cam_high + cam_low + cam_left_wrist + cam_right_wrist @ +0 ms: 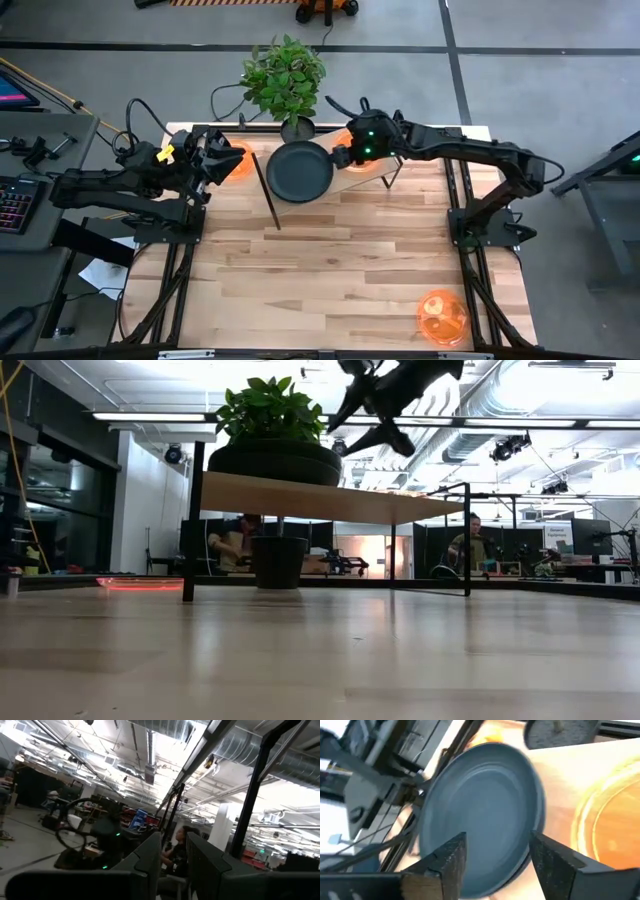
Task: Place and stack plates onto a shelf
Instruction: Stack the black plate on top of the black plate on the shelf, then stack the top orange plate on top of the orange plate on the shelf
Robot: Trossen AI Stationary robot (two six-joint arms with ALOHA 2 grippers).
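Overhead only: left jaws [222,160] slightly apart, right jaws [340,157] apart beside shelf's [395,165] dark plates [299,171].

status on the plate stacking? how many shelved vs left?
Done: dark plates sit on the shelf, an orange plate beside them; their count can't be read. In hand: right claw open over the shelf, empty. Left claw hovers by another orange plate, grip unclear. Left: one orange plate at the table's near right corner.
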